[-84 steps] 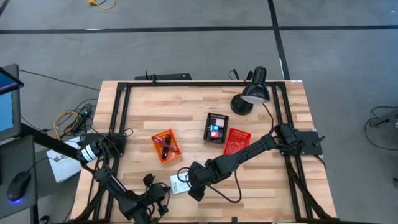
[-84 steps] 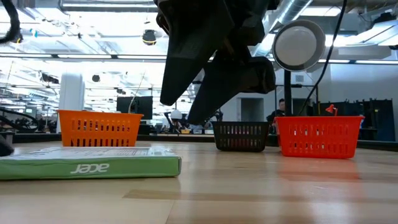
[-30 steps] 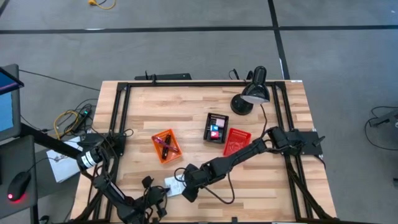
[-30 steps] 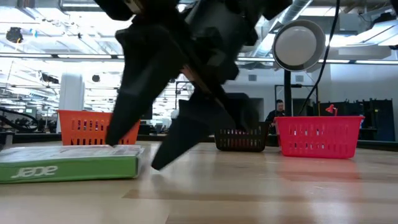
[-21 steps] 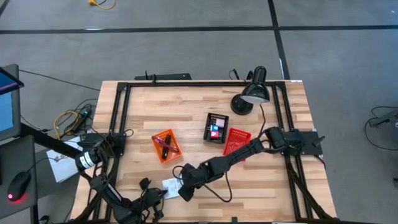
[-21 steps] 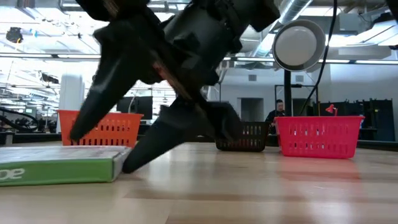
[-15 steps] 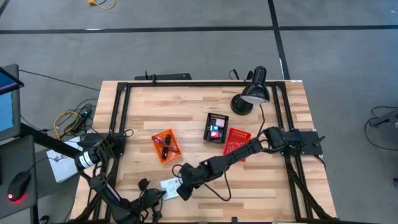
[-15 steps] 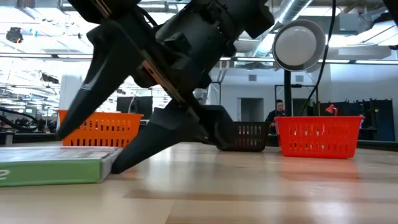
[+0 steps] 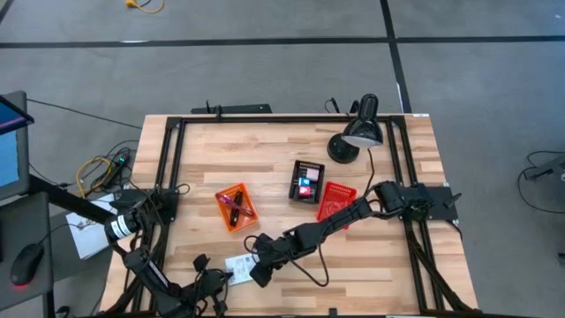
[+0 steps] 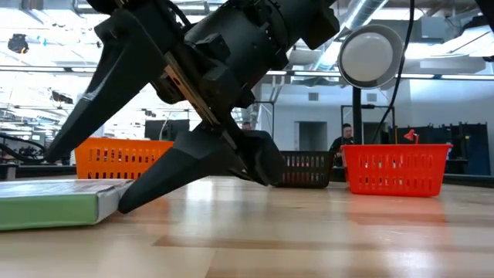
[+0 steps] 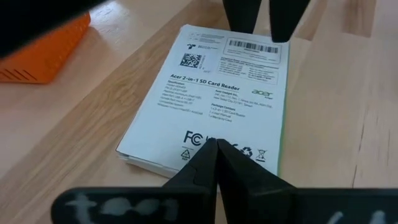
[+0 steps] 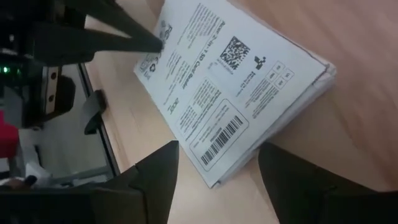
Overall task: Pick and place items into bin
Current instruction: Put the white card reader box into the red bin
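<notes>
Fingers spread wide, the right gripper [image 9: 250,275] reaches low across the counter [image 9: 282,155] and straddles one end of the white SD card reader packet [image 9: 238,264], which lies flat near the front edge; the right wrist view shows a dark finger [image 12: 155,180] on either side of the barcoded end, neither clearly pressing it. From the opposite end the left gripper [image 11: 215,147], fingers pinched together and empty, rests its tips at or on the packet's edge beside the printed compliance marks.

By its looks the packet is light, flat and fairly stiff, a slim retail box with a green side face [image 10: 46,210] and a smooth printed top, likely to skate on the wood if nudged. The surest hold would be across its narrow width or by its thin side edges, probably with the far end braced.

Behind it stand three small baskets, orange [image 9: 236,208], black [image 9: 306,180] and red [image 9: 335,200], with the desk lamp [image 9: 357,132] at the back.
</notes>
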